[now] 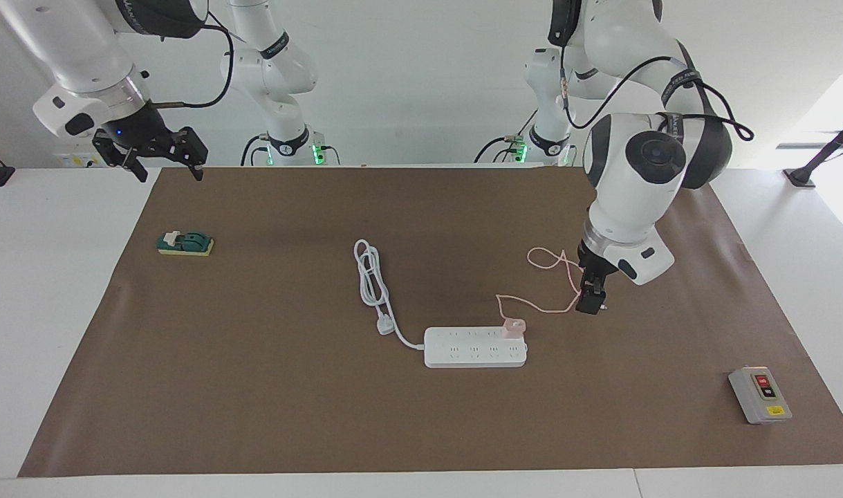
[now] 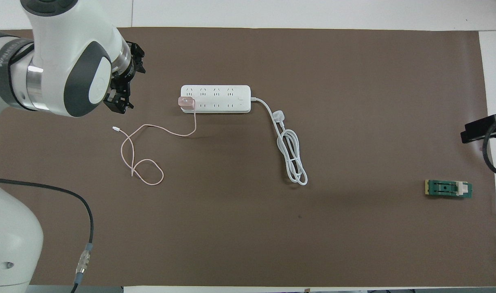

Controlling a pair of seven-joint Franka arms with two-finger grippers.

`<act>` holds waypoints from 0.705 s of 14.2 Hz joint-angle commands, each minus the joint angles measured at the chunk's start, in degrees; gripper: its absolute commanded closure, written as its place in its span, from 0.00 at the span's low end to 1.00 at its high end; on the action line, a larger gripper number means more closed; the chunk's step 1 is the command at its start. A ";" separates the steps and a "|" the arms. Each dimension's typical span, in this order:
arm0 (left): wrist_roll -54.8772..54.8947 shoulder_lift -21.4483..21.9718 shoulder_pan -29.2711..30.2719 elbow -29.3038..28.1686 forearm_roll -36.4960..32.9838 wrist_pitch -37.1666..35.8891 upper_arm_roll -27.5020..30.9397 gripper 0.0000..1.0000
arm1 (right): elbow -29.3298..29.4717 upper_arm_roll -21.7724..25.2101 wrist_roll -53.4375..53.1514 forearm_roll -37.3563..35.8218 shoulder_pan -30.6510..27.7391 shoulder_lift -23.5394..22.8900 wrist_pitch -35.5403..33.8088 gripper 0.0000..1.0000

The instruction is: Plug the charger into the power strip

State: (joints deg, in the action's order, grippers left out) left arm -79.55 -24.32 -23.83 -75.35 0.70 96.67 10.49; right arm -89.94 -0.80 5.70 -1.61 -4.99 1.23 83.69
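The pale-pink charger (image 1: 513, 325) (image 2: 186, 102) stands in a socket at the power strip's (image 1: 475, 347) (image 2: 215, 99) end toward the left arm. Its thin pink cable (image 1: 545, 304) (image 2: 150, 128) loops over the mat on the side nearer to the robots. My left gripper (image 1: 591, 304) (image 2: 119, 106) is open and empty, raised over the mat by the cable's loose end, apart from the charger. My right gripper (image 1: 169, 169) is open and empty, waiting raised over the mat's corner at the right arm's end.
The strip's thick white cord with its three-pin plug (image 1: 373, 277) (image 2: 290, 154) lies coiled beside the strip. A grey box with red and black buttons (image 1: 760, 394) sits at the left arm's end. A green block (image 1: 184, 243) (image 2: 448, 189) lies at the right arm's end.
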 commanded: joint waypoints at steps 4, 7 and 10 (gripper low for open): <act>23.34 5.32 7.38 -1.64 -0.18 -3.42 -0.21 0.00 | -1.29 -0.69 -0.69 -0.58 -0.81 1.14 0.25 0.00; 37.22 7.87 10.90 -1.73 -0.18 -4.30 -0.12 0.00 | -1.29 -0.69 -0.69 -0.58 -0.81 1.14 0.25 0.00; 48.75 10.24 12.75 -1.73 -0.26 -7.11 -0.12 0.00 | -1.29 -0.69 -0.69 -0.58 -0.81 1.14 0.25 0.00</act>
State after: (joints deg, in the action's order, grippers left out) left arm -37.21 -16.86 -12.12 -75.40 0.71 91.24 10.78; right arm -89.94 -0.80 5.70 -1.61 -4.99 1.23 83.69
